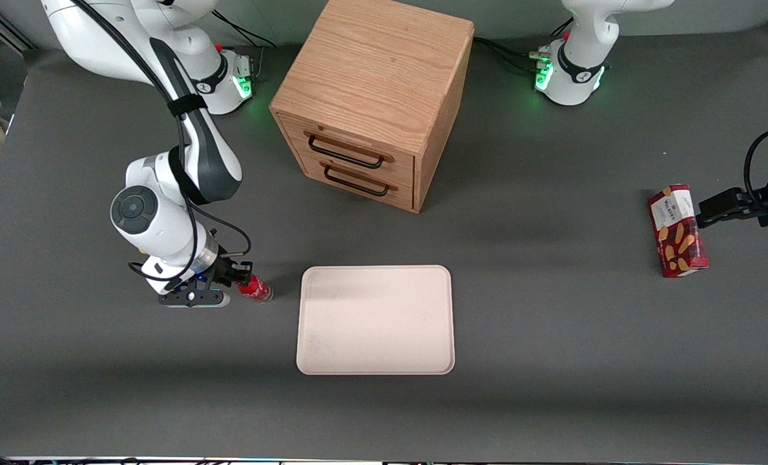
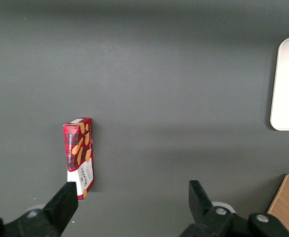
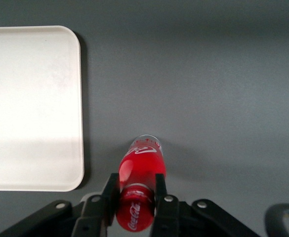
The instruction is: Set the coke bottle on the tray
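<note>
The coke bottle (image 3: 140,183) sits between the fingers of the right arm's gripper (image 3: 134,197), which close against its neck and cap end just above or on the dark table (image 1: 551,361); whether it is lifted clear cannot be told. The cream tray (image 1: 375,320) lies bare just beside it, toward the parked arm's end. Grasp apparently made; carry and set-down remain. A wooden drawer cabinet (image 1: 374,97) and a red snack box (image 1: 677,230) stand well apart.
</note>
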Action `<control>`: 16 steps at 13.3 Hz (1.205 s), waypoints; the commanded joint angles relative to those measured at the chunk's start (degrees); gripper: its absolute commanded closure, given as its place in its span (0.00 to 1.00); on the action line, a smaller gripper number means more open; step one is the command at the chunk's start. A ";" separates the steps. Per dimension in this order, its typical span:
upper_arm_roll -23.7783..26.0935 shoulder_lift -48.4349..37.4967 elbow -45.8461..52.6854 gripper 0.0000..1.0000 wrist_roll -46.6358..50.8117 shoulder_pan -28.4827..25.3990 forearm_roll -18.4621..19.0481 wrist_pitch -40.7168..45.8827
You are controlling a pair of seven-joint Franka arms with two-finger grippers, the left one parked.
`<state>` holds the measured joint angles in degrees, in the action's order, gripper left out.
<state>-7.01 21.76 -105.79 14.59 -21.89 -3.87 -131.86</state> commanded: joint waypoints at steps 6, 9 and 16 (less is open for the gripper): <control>0.07 -0.93 10.93 1.00 -0.88 0.18 -1.05 14.31; -0.02 -1.10 20.51 1.00 -0.88 0.97 -0.96 26.36; -0.55 -1.98 40.64 1.00 -1.23 1.94 -0.26 52.91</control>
<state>-7.30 19.25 -71.09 14.59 -20.53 -3.87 -84.99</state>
